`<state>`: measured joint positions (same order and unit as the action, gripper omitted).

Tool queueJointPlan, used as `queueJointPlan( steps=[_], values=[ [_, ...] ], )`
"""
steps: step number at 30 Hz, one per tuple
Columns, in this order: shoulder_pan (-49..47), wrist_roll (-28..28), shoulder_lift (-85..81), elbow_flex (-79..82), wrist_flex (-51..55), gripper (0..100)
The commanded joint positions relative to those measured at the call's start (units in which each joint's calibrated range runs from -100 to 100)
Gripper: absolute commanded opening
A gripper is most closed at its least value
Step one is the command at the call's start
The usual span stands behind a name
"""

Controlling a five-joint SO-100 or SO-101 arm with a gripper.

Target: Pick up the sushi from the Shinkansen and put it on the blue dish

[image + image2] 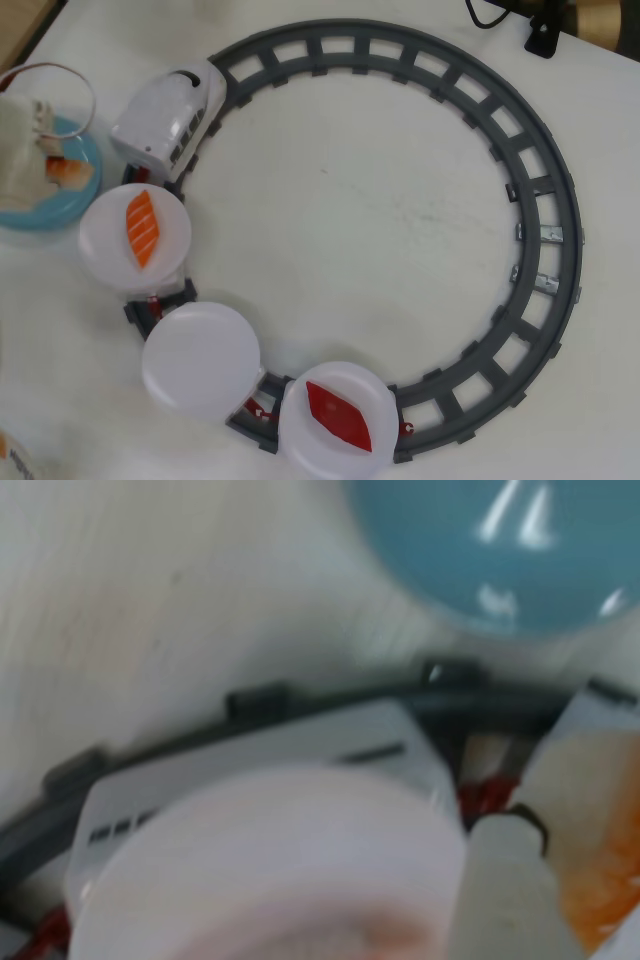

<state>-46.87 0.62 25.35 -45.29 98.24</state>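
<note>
In the overhead view my white gripper [48, 152] comes in from the left edge over the blue dish [62, 200]. It is shut on the sushi [68, 170], whose orange top shows just above the dish. The white Shinkansen [170, 112] stands on the grey track [540, 200] at upper left, pulling three white plates. The first plate [105, 250] carries a flat salmon piece [143, 228], the middle plate [200, 358] is bare, and the last [300, 440] carries a dark red piece [338, 415]. The wrist view is blurred: blue dish [500, 550] at top, a finger [510, 880] and orange sushi [605, 890] at lower right.
A red-and-white cable [60, 75] loops above the gripper. A black cable and mount [540, 30] sit at the table's far right edge. The track forms an open ring with bare white table [360, 220] inside it. In the wrist view a white plate [270, 870] fills the lower part.
</note>
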Motion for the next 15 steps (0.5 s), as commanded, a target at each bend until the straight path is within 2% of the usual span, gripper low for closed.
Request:
queueJointPlan(
  steps=[1,8,15],
  values=[
    [-4.71,-0.05,2.9,-7.64,0.83,3],
    [-10.96,-0.15,10.03,-10.71,0.15,3],
    [-10.78,-0.46,17.41,-10.71,-4.18,3]
  ],
)
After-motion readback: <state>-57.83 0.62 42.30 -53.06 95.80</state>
